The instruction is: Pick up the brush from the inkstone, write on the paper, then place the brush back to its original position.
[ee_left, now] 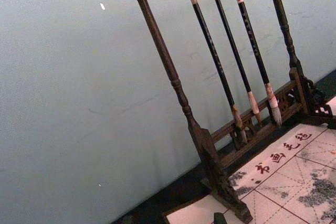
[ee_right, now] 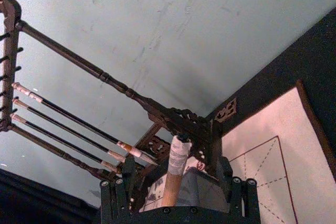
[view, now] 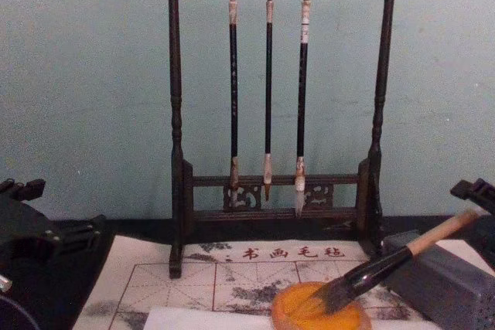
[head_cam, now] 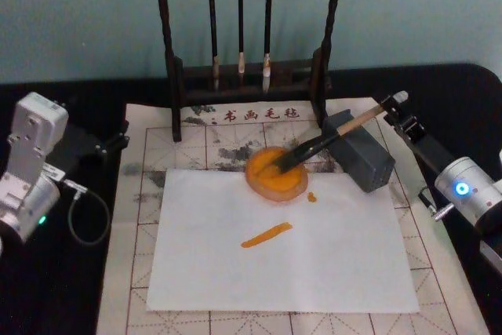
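Note:
The brush lies with its dark tuft in an orange round dish. Its tan handle slants up over the dark grey block of the inkstone. My right gripper is at the handle's far end. In the right wrist view its fingers stand wide apart on either side of the handle, so it is open. The white paper lies in front of the dish and carries an orange stroke and a small orange blot. My left gripper rests at the mat's far left corner.
A dark wooden rack with three thin hanging brushes stands behind the dish. A beige grid mat lies under the paper on the black table. A cable loops beside my left arm.

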